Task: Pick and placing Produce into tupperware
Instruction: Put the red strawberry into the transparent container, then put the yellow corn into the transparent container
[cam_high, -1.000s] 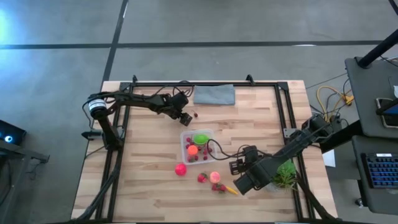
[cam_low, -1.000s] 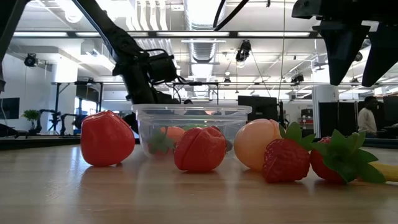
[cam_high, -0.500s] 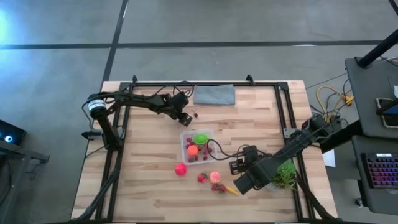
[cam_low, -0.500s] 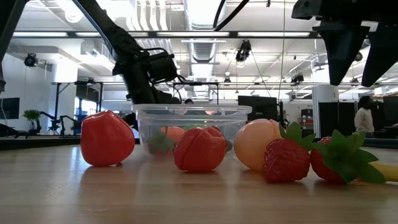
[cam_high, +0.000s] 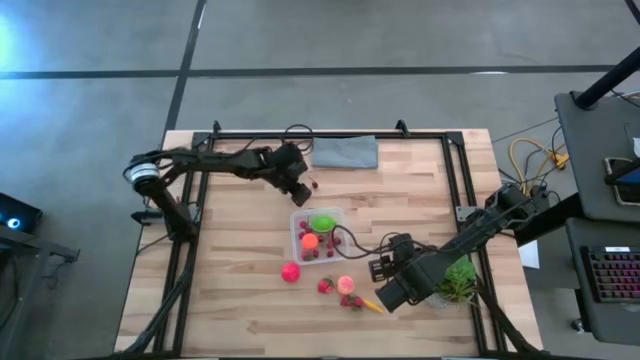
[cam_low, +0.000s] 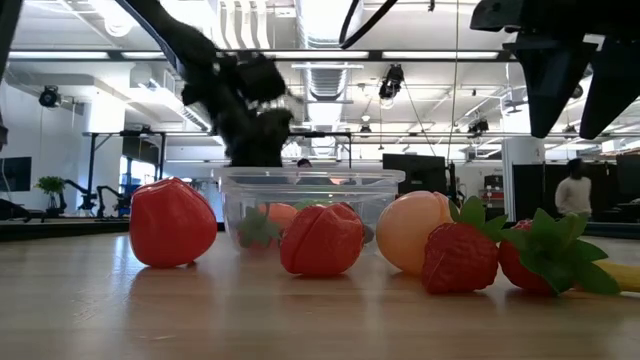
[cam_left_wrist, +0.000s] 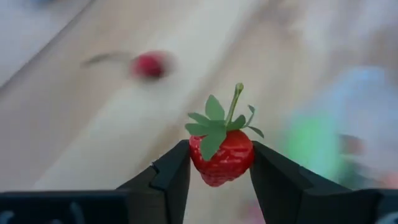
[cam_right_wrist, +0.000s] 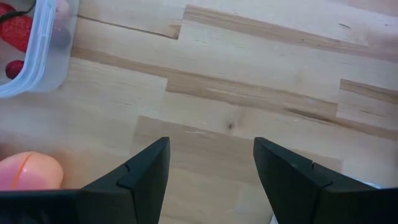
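Note:
The clear tupperware (cam_high: 318, 233) stands mid-table and holds a green ball (cam_high: 322, 222), an orange ball (cam_high: 309, 240) and small red berries. My left gripper (cam_high: 298, 187) is just beyond its far left corner, shut on a toy strawberry (cam_left_wrist: 221, 155). A dark-red cherry (cam_high: 316, 184) lies on the table beside it. Near the front lie a pink ball (cam_high: 290, 271), a peach ball (cam_high: 345, 284), three strawberries (cam_high: 326, 286) (cam_high: 350, 299) and an orange piece (cam_high: 372, 306). My right gripper (cam_high: 376, 268) hovers open and empty to the right of them. My left gripper pinches the strawberry's red body (cam_left_wrist: 199, 163) between its two fingers, one on each side. The green leaves and stem (cam_left_wrist: 225, 118) stick out past the fingertips. The strawberry is lifted clear of the table.
A flat grey cloth (cam_high: 345, 152) lies at the table's far edge. A leafy green plant (cam_high: 458, 280) stands at the near right beside my right arm. A black frame (cam_high: 455, 170) runs along the table's edges. A person (cam_low: 572, 195) shows in the room beyond.
My left gripper has moved a little toward the table's right, toward the tupperware, now shut on the strawberry and carrying it clear of the table. The person in the room behind has walked leftward.

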